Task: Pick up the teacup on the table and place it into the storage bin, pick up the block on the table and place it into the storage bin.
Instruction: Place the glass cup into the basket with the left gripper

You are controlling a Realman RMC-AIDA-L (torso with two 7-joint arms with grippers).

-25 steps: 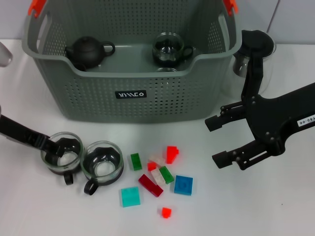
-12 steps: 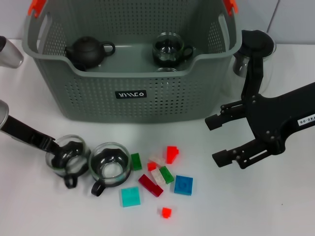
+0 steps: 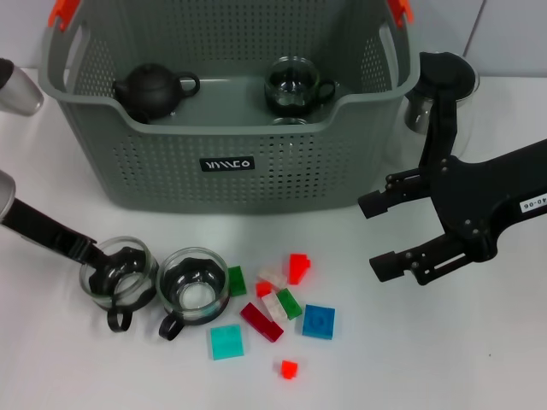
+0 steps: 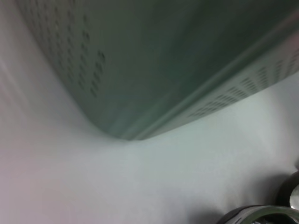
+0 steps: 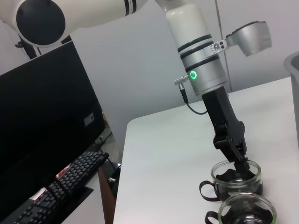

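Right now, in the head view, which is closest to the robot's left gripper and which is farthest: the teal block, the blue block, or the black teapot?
From the left gripper, at the left-hand glass teacup:
1. Teal block, on the table, just past the second cup.
2. Black teapot, inside the storage bin, far-left corner.
3. Blue block, rightmost of the blocks.

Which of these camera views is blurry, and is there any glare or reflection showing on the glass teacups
Left wrist view: soft and out of focus, the storage bin a smear across its upper part. Head view: sharp, even light with faint shadows, small highlights on the rims of the two table teacups; left gripper at the outer one. Right wrist view: clear, pale rim glints on the cups.
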